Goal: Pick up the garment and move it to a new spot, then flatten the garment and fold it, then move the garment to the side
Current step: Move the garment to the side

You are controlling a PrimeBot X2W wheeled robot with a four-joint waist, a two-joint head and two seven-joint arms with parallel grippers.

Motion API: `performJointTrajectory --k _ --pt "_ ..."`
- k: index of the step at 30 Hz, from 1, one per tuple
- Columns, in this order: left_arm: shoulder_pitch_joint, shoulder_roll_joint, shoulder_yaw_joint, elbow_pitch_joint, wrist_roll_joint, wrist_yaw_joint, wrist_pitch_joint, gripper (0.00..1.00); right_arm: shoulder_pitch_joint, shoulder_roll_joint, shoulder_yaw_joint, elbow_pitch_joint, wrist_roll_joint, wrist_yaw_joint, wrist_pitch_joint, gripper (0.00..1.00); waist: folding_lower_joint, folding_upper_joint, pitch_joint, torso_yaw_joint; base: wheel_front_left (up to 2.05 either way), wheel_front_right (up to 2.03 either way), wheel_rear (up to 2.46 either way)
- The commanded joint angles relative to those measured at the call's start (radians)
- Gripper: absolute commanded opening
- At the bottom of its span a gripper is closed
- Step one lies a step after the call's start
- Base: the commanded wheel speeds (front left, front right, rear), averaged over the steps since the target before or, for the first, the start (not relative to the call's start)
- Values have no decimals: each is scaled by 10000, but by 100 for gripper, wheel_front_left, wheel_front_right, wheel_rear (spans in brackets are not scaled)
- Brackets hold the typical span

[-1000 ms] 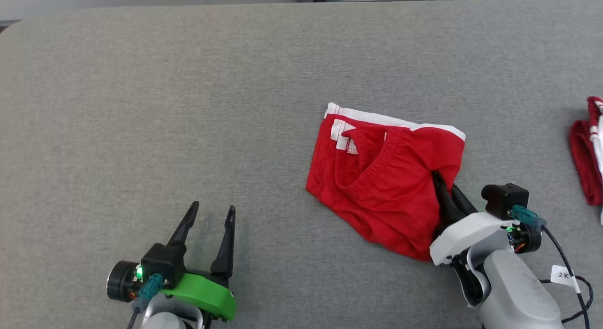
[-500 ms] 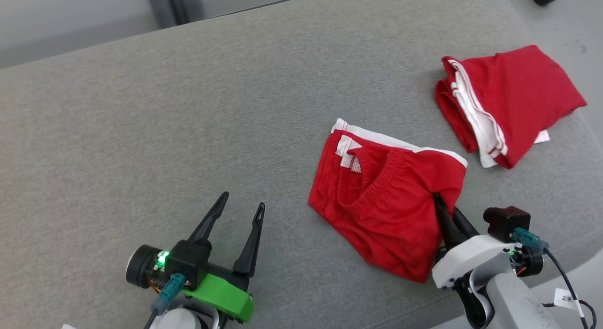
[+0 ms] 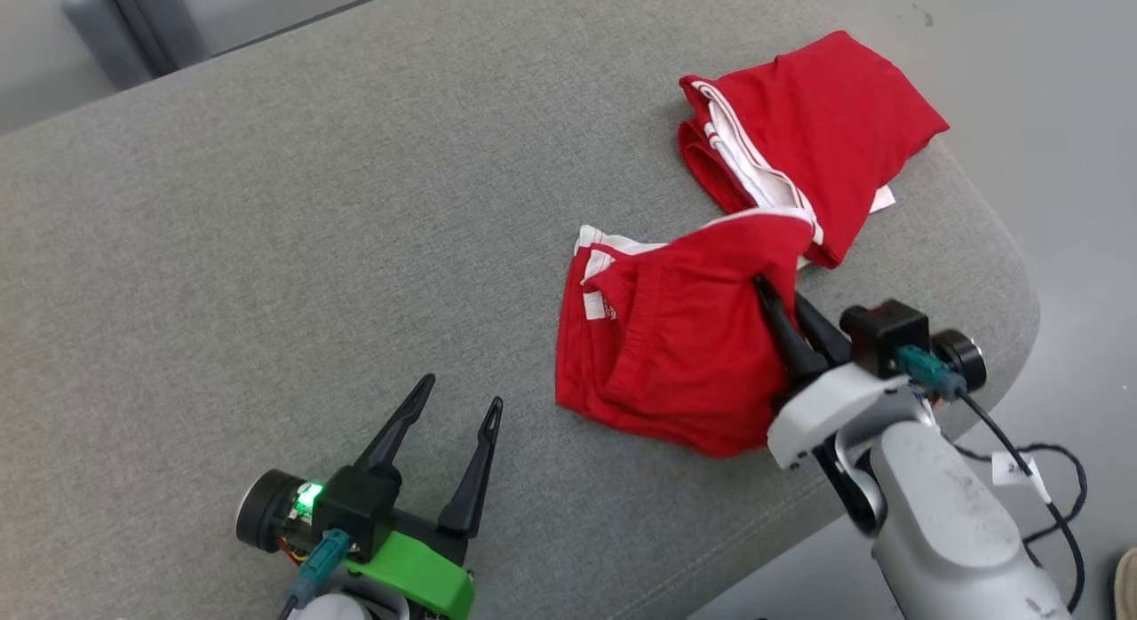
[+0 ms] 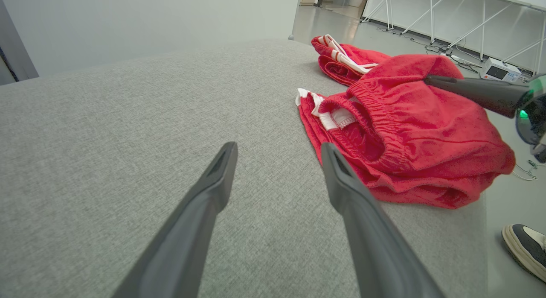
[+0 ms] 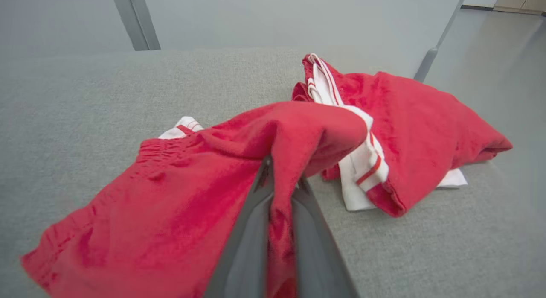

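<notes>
Two red pieces on the grey cushion (image 3: 266, 202). Loose garment (image 3: 666, 362) sits centre-right in the head view, against the folded garment (image 3: 826, 114) at upper right. Right gripper (image 3: 775, 302) is clamped on its edge. Left gripper (image 3: 462, 393), lower left, is spread and empty. Cloth looks light and limp and will likely sag. The elastic waistband (image 4: 375, 118) is probably the firmest hold.

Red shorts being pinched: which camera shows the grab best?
The right wrist view: the right gripper is shut on the red shorts, cloth squeezed between its fingers. Head view shows their overall shape; left wrist view, their waistband side.

Red garment (image 3: 675, 362), white-striped trim, grey surface (image 3: 266, 202)
</notes>
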Motion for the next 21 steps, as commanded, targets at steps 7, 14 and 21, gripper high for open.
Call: performJointTrajectory --k 7,14,21 --pt "-459 492 56 -173 -190 -30 8 100 -2644 -359 -560 657 -2012 -19 1558 0 0 -1 987 451 0 0 0" --pt "-818 803 -39 -282 -357 -30 8 100 -4006 -1949 -1231 1035 -3094 -19 3294 0 0 -1 1520 1161 0 0 0" --pt "-1063 901 70 -261 -509 -30 8 100 -4284 -3032 -2917 667 -4274 -19 4145 100 0 -1 1795 1665 0 0 0"
